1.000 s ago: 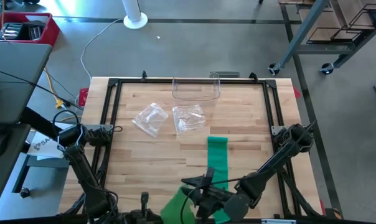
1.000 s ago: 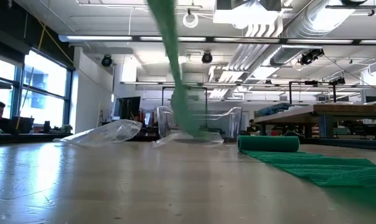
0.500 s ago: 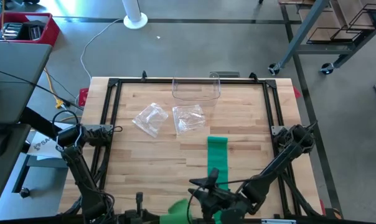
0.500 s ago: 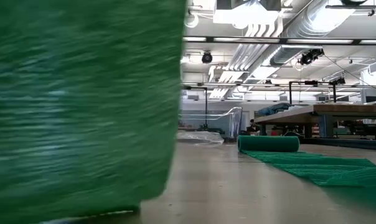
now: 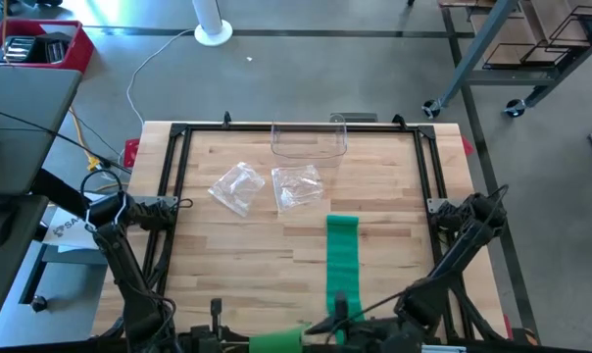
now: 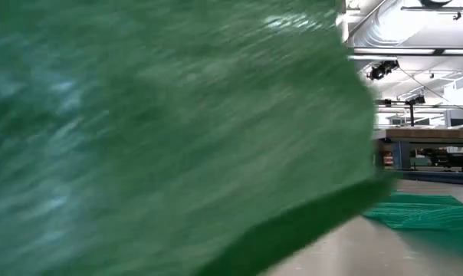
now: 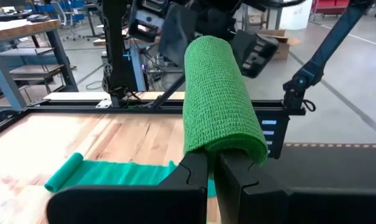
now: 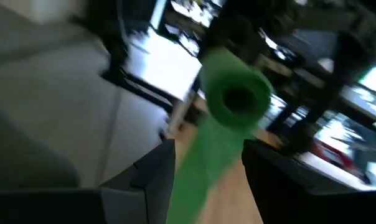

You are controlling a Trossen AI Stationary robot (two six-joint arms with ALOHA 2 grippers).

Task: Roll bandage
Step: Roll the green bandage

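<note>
One bandage (image 5: 342, 257) lies as a green strip from the middle of the high frame down to its bottom edge, on the wooden table (image 5: 227, 255); a separate, lighter green roll is held up at that near edge. In the left wrist view the left gripper (image 7: 211, 163) has its jaws pinched tight on the roll's lower end. The right gripper (image 8: 203, 162) sits at the bottom centre of the high frame, its jaws apart and facing the roll, not pressing it as far as I can tell.

Risks, as I judge them: the roll is held only by one end, so it may slip out or unwind if its loose end is pulled taut. That end could also twist or wander sideways, making the roll wind unevenly. The lifted fabric fills the low view, so that camera gives no check.

Two clear bags (image 5: 239, 186) and a clear tray (image 5: 309, 140) lie in the upper centre, well apart from the bandages.

No legible writing or brand shows.
</note>
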